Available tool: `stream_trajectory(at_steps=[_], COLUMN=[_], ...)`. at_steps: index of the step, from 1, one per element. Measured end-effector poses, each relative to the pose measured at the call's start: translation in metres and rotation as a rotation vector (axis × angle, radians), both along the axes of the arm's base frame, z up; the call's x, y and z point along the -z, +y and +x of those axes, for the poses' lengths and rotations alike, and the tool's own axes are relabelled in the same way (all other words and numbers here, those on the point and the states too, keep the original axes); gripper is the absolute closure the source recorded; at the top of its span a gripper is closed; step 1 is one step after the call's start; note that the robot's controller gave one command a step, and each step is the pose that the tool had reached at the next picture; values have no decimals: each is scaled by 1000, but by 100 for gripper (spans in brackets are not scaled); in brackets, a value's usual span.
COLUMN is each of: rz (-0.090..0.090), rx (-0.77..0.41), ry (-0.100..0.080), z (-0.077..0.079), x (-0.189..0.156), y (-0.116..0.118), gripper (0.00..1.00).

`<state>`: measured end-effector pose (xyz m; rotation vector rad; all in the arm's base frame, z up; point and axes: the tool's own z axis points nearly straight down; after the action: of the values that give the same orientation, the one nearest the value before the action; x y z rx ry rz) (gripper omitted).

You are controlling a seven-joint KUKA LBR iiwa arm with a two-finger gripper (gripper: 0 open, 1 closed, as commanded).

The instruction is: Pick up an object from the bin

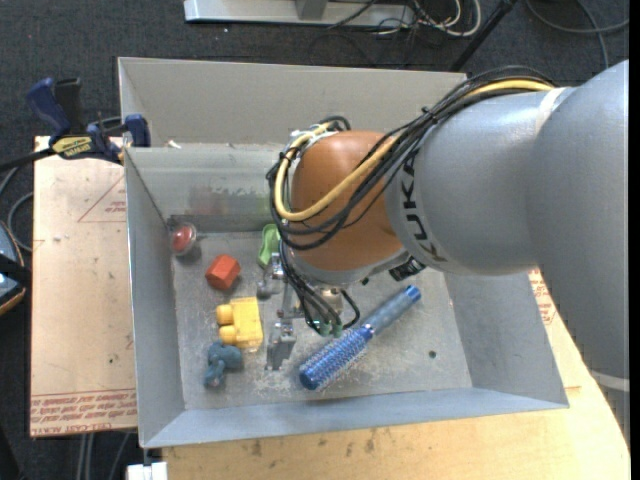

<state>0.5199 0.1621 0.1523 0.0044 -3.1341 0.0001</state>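
Though whether the hand (279,346) is apart or together cannot be told, the yellow block (241,323) lies just beside it.

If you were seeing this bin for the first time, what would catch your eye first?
The big grey robot arm with its orange wrist cover dominates, reaching in from the right over the grey metal bin. On the bin floor, a blue bristled hairbrush lies slantwise near the front wall, with a yellow plastic block and an orange-red cube to its left.
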Motion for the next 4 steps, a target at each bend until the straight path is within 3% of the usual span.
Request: stream_trajectory(at_steps=[1, 2, 3, 4], rz=[3, 0, 6, 5], rx=[-368, -303, -722, -723], ry=[-10, -14, -12, -13], z=[-2, 23, 27, 27], x=[79, 42, 75, 73], y=[93, 27, -2, -2], gripper=[0, 0, 0, 100])
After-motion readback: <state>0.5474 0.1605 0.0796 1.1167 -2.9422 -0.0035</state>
